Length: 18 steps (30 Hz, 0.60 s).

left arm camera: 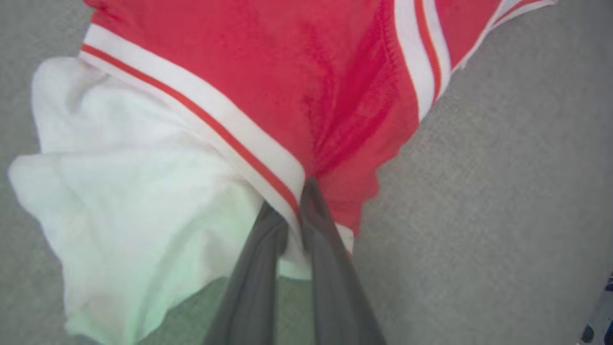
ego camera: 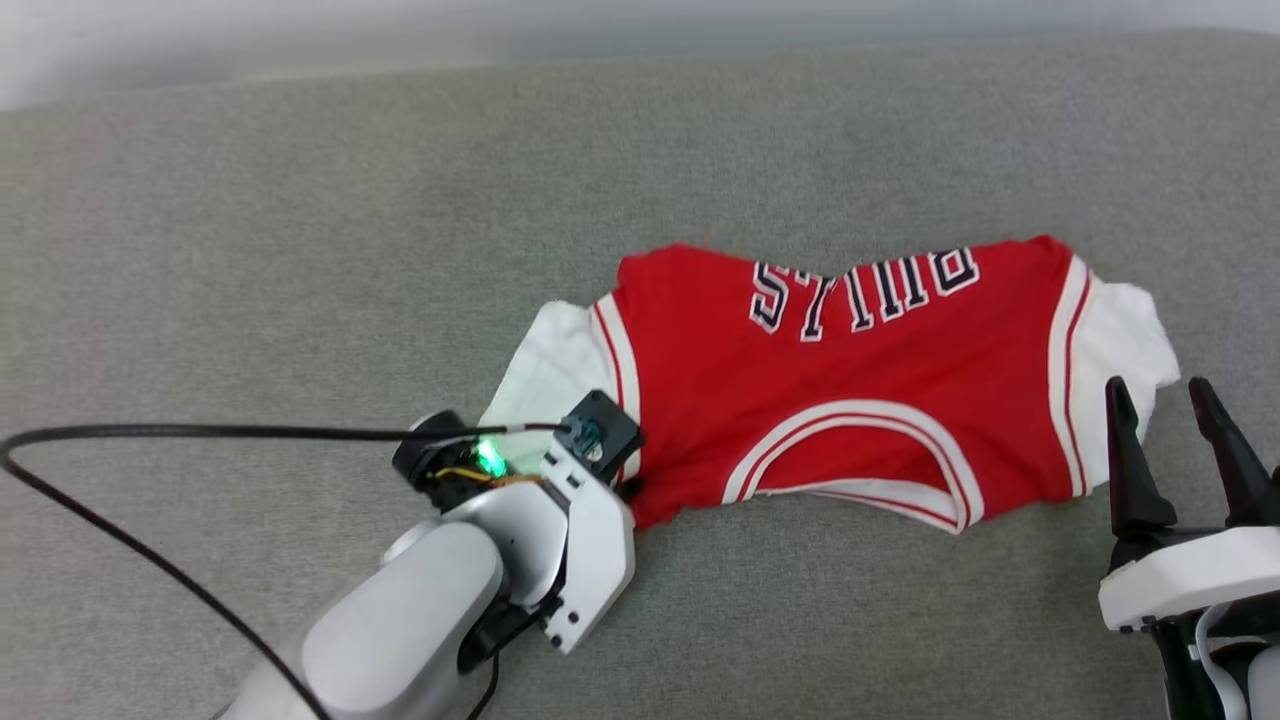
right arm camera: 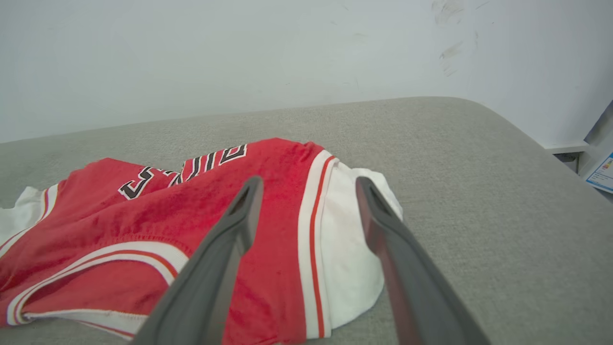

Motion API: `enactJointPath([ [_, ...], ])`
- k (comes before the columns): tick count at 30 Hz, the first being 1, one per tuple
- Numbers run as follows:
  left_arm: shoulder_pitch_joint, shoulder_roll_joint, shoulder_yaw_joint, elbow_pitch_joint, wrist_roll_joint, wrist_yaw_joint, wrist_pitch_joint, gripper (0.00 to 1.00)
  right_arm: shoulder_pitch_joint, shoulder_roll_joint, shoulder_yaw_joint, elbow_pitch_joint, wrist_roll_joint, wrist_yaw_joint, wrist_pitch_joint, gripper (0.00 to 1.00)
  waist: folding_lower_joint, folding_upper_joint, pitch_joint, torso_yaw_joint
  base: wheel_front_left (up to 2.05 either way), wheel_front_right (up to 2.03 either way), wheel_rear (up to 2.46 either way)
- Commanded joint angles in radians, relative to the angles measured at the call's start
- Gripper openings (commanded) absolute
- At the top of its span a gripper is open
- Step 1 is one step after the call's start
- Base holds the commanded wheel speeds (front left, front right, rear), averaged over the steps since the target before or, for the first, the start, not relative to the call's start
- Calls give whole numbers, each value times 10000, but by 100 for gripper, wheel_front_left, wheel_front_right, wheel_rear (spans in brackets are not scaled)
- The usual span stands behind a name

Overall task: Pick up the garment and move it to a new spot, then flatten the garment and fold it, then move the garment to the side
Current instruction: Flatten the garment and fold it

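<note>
**A:** Head view first. Where's the garment?

**B:** The garment (ego camera: pixel 850 390) lies spread on the grey cushion (ego camera: pixel 300 250). Its black letters read upside down, the neckline is on its near edge, and there's a white sleeve at each end.

**A:** And the left gripper?

**B:** The left gripper (ego camera: pixel 628 487) sits at the garment's near left corner, by the striped trim. The wrist hides its fingers here. A black cable (ego camera: pixel 200 432) trails from that wrist, away from the garment.

**A:** The right one?

**B:** The right gripper (ego camera: pixel 1158 400) is at the garment's right-end sleeve, with its fingers spread and nothing between them.

**A:** Left wrist view?

**B:** The two fingers (left arm camera: pixel 258 268) come together at their tips. They pinch the garment where the white-and-red trim meets the red cloth. The white sleeve bunches up beside them.

**A:** Is the cloth lifted?

**B:** I can't tell.

**A:** Right wrist view?

**B:** The fingers stand wide apart over the garment's sleeve and trim, and I can't tell whether they touch it. A pale wall (right arm camera: pixel 239 48) rises beyond the garment's far edge.
</note>
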Motion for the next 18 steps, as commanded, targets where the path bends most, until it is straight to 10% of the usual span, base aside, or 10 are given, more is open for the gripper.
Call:
enactJointPath([
  [1,293,179,27,-155,48,123,-145,0,122,62,-35,72,-12,-3,28,100,0,-1,-357,150,0,0,0],
  [18,3585,1558,-571,-2234,-22,1233,-630,0,818,213,-108,526,-11,-3,594,100,0,-1,-2006,515,0,0,0],
])
